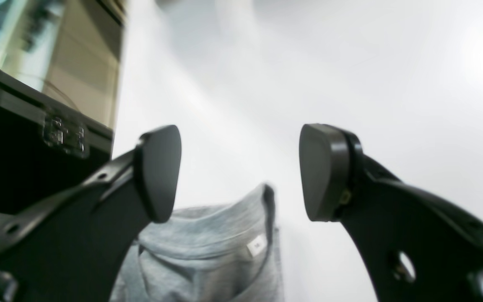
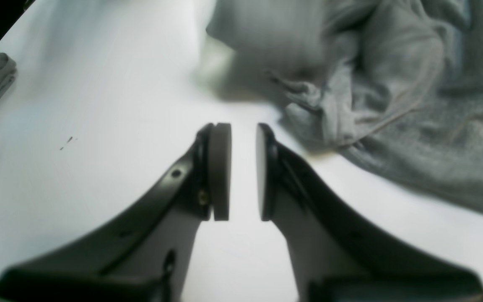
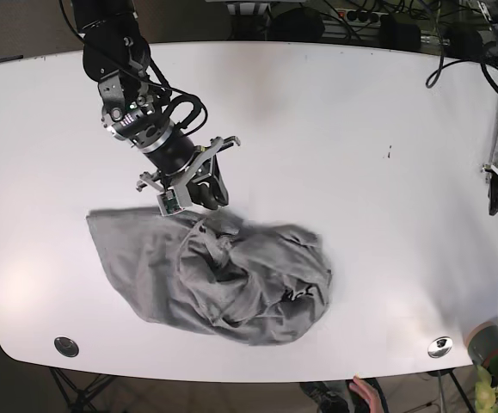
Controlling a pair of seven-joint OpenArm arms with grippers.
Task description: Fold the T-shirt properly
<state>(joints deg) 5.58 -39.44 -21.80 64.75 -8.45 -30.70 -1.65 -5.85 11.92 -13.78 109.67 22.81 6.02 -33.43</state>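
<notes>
Right gripper (image 2: pixel 243 172): black two-fingered claw, pads close together with a narrow gap, nothing between them; it hangs over bare white table just beside the upper edge of the crumpled shirt.
Left gripper (image 1: pixel 241 172): jaws spread wide and empty, far off at the table's edge, well apart from the crumpled shirt.
T-shirt (image 3: pixel 223 280): heather-grey, lying in a crumpled heap on the near half of the table, layers bunched and twisted over one another; a trace of black lettering shows near its right side.
Table (image 3: pixel 335 129): white and glossy, with the far half bare.
Second grey garment (image 1: pixel 216 247): a folded grey shirt with a small white neck label lies below the left claw; it is also glimpsed at the left edge of the right wrist view.
Black case (image 1: pixel 27 147): sits beside the table near the left arm.
Risk, grip: with the pads so nearly closed, a descent here would likely push cloth aside instead of catching it.
Risk, layers: the bunched folds make it easy to pinch several thicknesses at once, so that a lift drags the whole heap and does not spread it.
Risk, one arm: with the left claw so distant, a pull from one side alone may slide the shirt across the slick surface.
</notes>
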